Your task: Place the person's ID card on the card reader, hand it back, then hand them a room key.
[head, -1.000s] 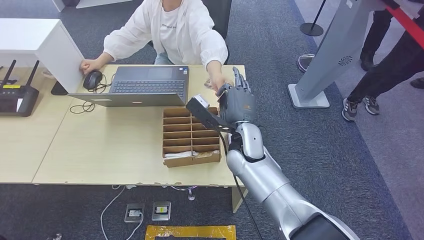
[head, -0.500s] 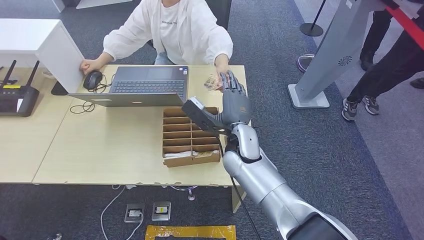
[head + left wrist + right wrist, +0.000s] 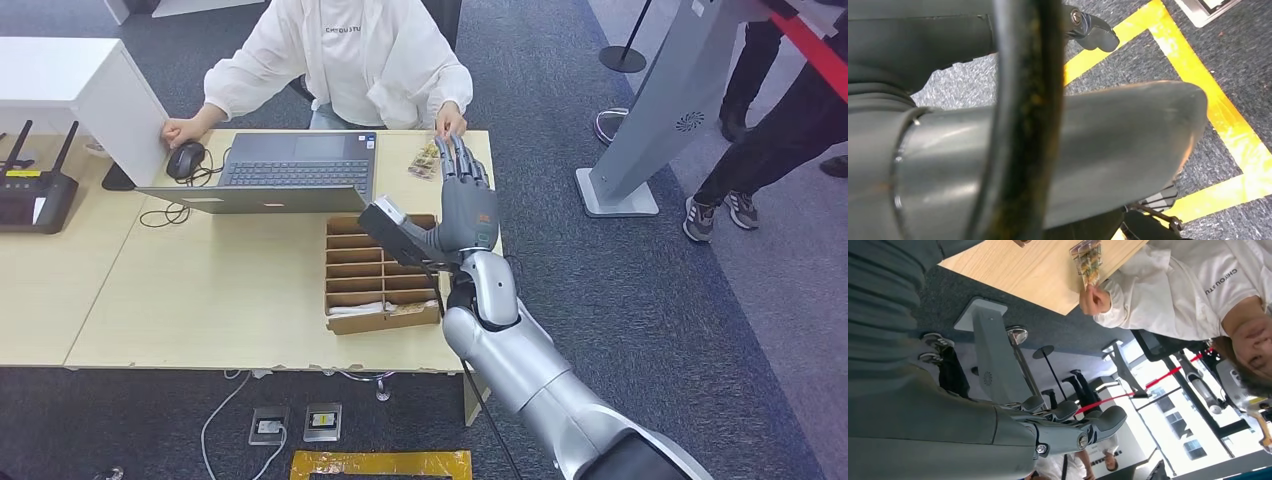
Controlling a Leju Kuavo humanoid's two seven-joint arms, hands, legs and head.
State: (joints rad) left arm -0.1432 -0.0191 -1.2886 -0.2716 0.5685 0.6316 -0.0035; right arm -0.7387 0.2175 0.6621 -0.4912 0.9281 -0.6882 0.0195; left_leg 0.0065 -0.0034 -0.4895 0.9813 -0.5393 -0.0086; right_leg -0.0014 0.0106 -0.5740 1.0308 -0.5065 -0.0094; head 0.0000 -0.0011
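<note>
Over desk corner | right hand (image 3: pixel 468 205) fingers spread, empty; left hand's state unclear

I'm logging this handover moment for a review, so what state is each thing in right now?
Robot's right hand: raised over the table's far corner, fingers extended, holding nothing.
Patterned card: held over the wooden table, in the person's fingers.
Grey laptop: open.
Brown cardboard divider box: open-topped, upright.
Black computer mouse: under the person's other hand.
</note>
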